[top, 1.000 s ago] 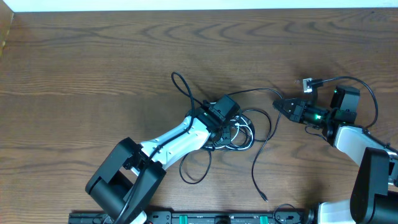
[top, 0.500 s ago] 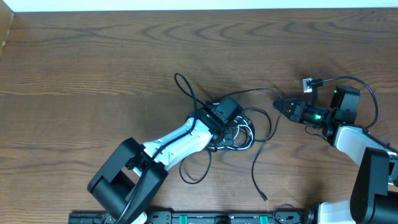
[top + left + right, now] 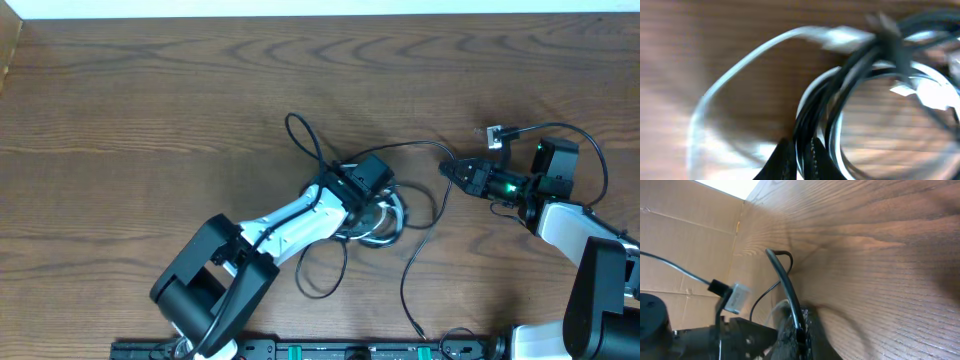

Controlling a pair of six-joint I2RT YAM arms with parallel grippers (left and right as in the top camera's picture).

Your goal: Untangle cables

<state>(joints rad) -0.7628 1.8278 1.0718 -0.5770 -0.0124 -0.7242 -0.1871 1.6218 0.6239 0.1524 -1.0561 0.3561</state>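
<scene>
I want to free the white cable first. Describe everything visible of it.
The white cable is thin, smooth and plastic-looking, lying on the wooden table beneath the left gripper. It is wound into a few small rings, with one wider loop swinging out to a thicker blurred end, probably a plug. Black cables cross over and through the rings, so it is tangled. The left gripper is shut on the cables where they run together; which one it pinches is unclear.
</scene>
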